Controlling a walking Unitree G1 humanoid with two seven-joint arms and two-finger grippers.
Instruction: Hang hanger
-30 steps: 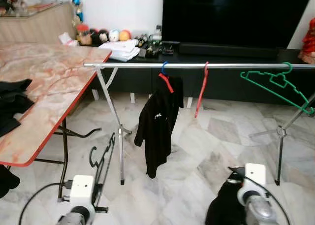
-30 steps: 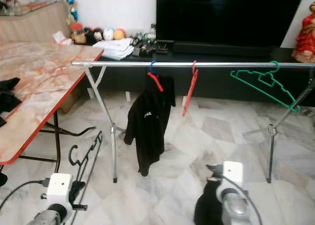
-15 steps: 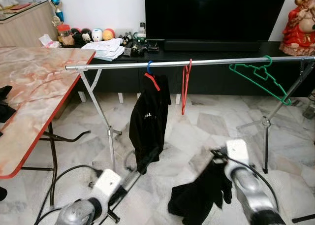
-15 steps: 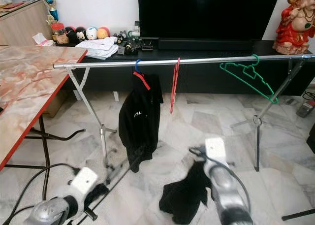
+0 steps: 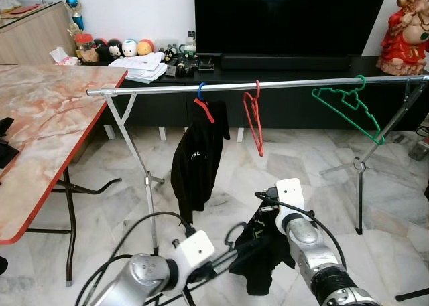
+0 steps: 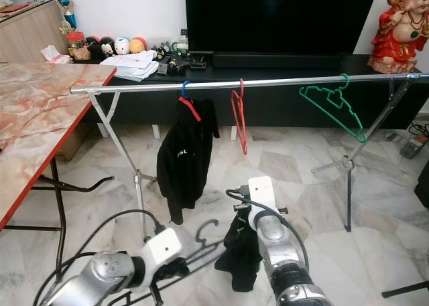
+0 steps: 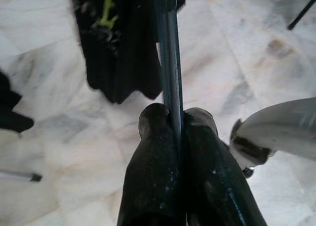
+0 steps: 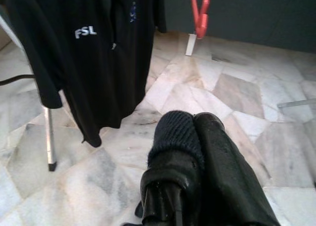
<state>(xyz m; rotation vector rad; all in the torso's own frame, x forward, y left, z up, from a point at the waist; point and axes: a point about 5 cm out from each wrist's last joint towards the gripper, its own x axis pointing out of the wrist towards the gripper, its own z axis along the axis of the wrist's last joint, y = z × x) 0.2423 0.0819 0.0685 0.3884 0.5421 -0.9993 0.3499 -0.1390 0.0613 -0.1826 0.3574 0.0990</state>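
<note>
We're standing before the silver rail [image 5: 268, 86] w/ both arms low, over the marble floor [image 5: 301, 165]. Left end effector [image 7: 170, 122] is pinching a thin black hanger [image 6: 208, 242] btwn its two black fingers, clamped right on the wire, hook end curling up toward the middle. Right end effector [image 8: 190, 132] is closed on a black garment [image 5: 261, 252] that's drooping limp below it, cloth bunched over one finger.

Already on the rail: a black shirt [image 5: 198, 159] on a blue-hooked hanger, a bare red hanger [image 5: 253, 115], and a green hanger [image 5: 348, 105] further to our right. Counter [image 5: 47, 118] w/ the marbled top is off to our left.

Handling, as we're judging it: the hanger is light & stiff but skinny, so it's prob. prone to swivelling in a two-finger pinch; holding close under the hook neck should be steadying it. The garment is soft, floppy, no real weight; it'll be sagging & slipping unless we're gripping near the collar. Whether it's already threaded onto the hanger is unclear, since the overlap is too dark to read.
</note>
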